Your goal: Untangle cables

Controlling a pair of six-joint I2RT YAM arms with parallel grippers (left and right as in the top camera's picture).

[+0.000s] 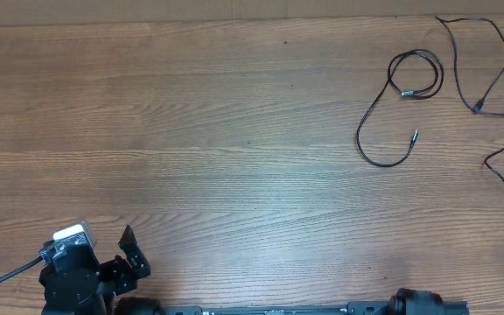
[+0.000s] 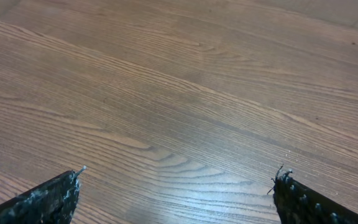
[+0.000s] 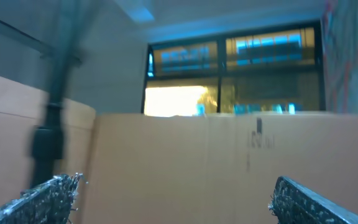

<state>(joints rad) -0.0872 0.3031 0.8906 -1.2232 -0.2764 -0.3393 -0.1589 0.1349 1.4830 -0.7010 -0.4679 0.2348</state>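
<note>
Three thin black cables lie apart at the table's far right in the overhead view. One is coiled in a small loop with a long curved tail. A second bends along the back right corner. A third runs off the right edge. My left gripper sits at the near left corner, far from them, open over bare wood. My right gripper is open and empty, facing a cardboard wall, with no cable in its view.
The wooden table stretches between my left gripper and the cables. The right arm's base shows at the near edge. A cardboard panel and windows lie beyond the table in the right wrist view.
</note>
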